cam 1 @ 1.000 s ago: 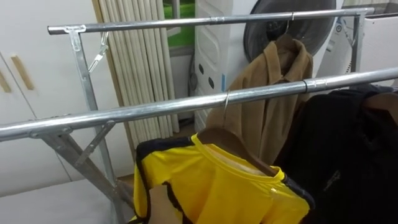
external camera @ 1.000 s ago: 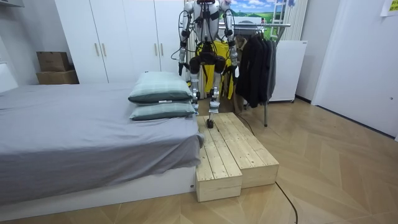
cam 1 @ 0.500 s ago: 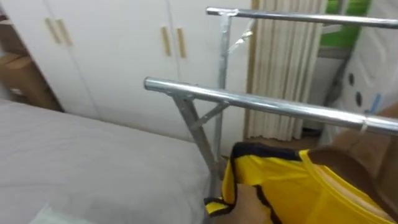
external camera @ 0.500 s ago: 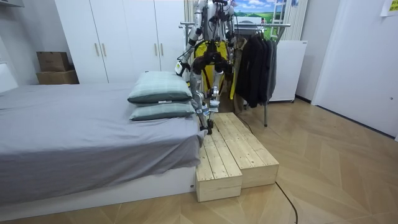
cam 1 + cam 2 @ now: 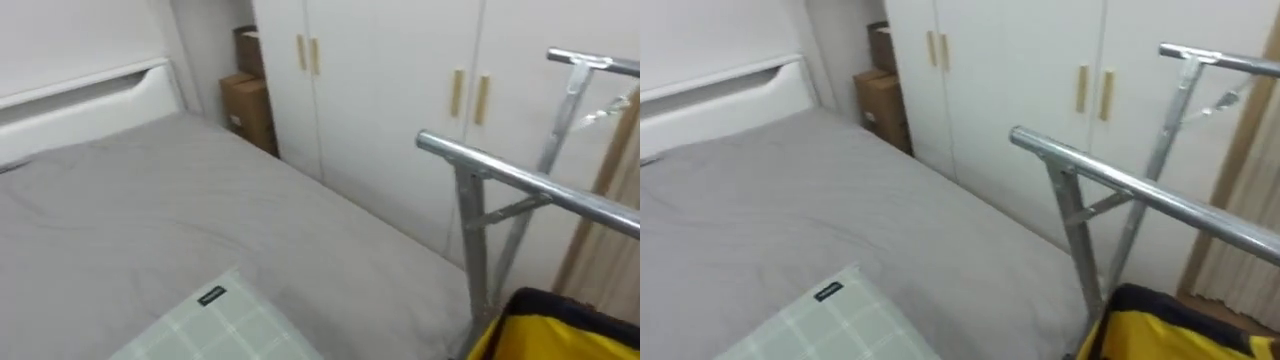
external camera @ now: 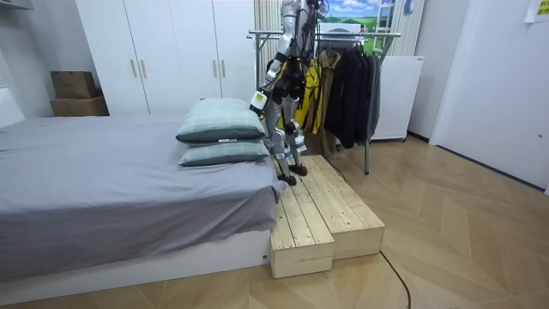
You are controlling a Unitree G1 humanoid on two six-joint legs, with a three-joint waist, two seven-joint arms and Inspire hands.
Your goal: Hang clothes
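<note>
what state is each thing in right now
yellow shirt with black trim: hanging below the rack's rail
silver metal clothes rack: standing, near end bare
white wardrobe doors: shut
checked pale green pillow: lying flat
grey bed: made, cover smooth
dark jackets: hanging on the rack

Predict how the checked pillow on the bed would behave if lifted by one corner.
The checked pillow looks plump, so probably light for its size. Its soft rounded edges suggest it would droop, not stay stiff.
</note>
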